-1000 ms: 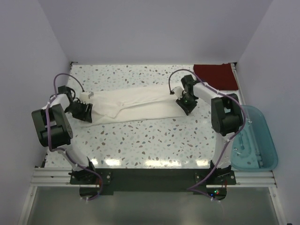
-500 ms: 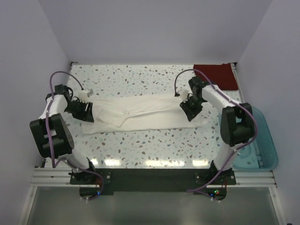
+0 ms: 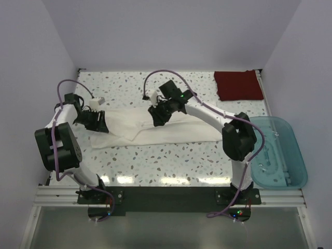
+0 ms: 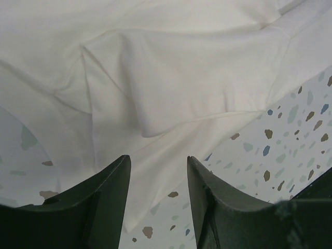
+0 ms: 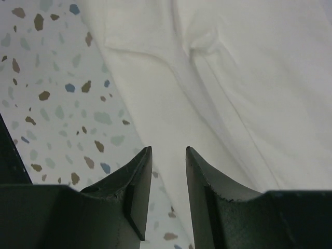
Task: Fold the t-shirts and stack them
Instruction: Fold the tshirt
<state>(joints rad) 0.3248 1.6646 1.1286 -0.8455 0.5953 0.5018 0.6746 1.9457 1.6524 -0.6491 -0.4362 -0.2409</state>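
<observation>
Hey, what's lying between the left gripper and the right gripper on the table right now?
Only the large plain white cloth t-shirt spans the stretch from the left gripper to the right gripper, as the top external view shows.

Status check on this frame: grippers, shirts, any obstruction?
Left gripper, right gripper open over white t-shirt. Shirt in long strip, unstacked. Red t-shirt folded, far right corner. Nothing blocking.

- long white cloth t-shirt (image 3: pixel 171 128) stretched across the mid speckled surface (image 3: pixel 171 161)
- folded dark red t-shirt (image 3: pixel 237 85) behind it, far right corner
- translucent teal plastic bin (image 3: pixel 286 136) beside the surface's right edge
</observation>
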